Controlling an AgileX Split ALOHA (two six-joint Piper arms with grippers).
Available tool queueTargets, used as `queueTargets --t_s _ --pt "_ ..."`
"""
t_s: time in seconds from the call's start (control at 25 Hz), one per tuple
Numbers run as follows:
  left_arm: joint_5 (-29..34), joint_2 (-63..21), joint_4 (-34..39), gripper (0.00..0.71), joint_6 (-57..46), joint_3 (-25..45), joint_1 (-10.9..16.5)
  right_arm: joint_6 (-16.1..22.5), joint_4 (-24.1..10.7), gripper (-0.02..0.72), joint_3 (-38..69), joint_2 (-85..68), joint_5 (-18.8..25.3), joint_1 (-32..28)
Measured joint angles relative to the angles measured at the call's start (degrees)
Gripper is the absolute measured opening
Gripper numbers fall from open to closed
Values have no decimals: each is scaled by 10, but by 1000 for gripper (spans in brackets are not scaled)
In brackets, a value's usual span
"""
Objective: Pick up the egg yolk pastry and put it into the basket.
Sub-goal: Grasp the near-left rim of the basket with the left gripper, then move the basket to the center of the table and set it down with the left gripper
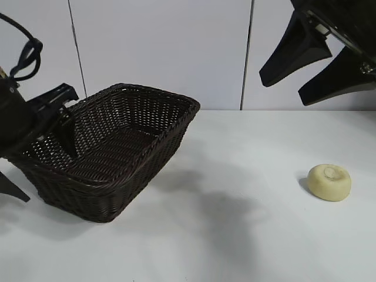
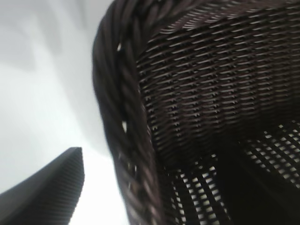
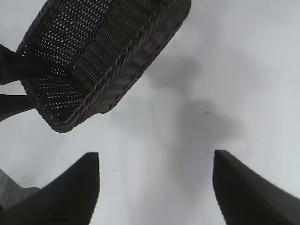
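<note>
Wicker basket rim sits between spread left jaws; right jaws hang apart above pastry.

basket left, egg yolk pastry right

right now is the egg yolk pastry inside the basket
No, the egg yolk pastry sits on the bare white table, well off to the side of the basket.

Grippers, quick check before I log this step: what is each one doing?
Left gripper: open, straddling the dark brown woven wicker basket wall.
Right gripper: open, empty, raised above the table.
</note>
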Motion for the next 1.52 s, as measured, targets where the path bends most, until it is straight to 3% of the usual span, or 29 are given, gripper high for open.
queueTargets --t_s 0.28,0.56,1.04,1.52 --pt "-1 0 0 266 -2 0 0 0 0 498 0 0 0 0" --pt "-9 0 -2 101 -24 0 0 0 0 498 0 0 2 0" --pt "25 -17 -57 100 4 -14 1 0 -1 498 0 0 2 0" --pt "102 -27 -170 100 255 -96 47 0 -1 498 0 0 2 0"
